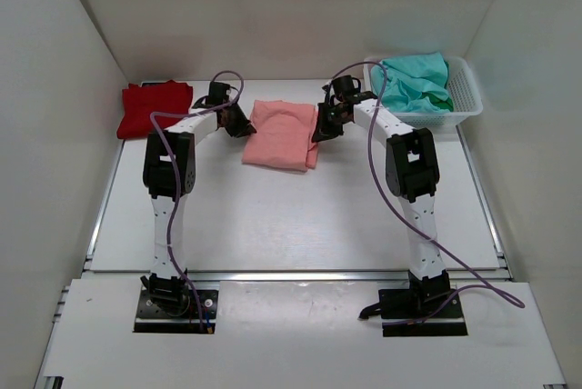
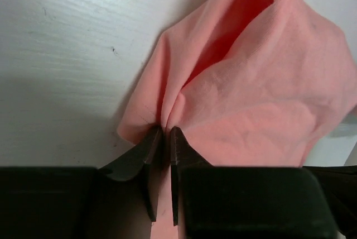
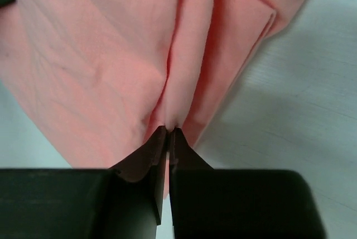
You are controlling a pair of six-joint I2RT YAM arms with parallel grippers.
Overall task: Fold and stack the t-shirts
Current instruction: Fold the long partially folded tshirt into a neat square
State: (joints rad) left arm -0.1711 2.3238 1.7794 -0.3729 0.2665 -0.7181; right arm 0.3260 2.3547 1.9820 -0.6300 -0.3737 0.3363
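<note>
A folded salmon-pink t-shirt point(image 1: 281, 134) lies at the back middle of the table. My left gripper point(image 1: 242, 124) is at its left edge, shut on a pinch of the pink cloth point(image 2: 245, 99) that bunches up between the fingertips point(image 2: 152, 144). At the shirt's right edge my right gripper point(image 1: 322, 127) is shut on a pinch of the same cloth point(image 3: 111, 55), its fingertips point(image 3: 181, 144) nearly touching. A deep red t-shirt point(image 1: 155, 107) lies folded at the back left. The teal-green t-shirt point(image 1: 414, 83) is heaped in the basket.
A white lattice basket point(image 1: 464, 98) stands at the back right corner. White walls close in the table point(image 1: 291, 216) on the left, back and right. Purple cables loop above both arms.
</note>
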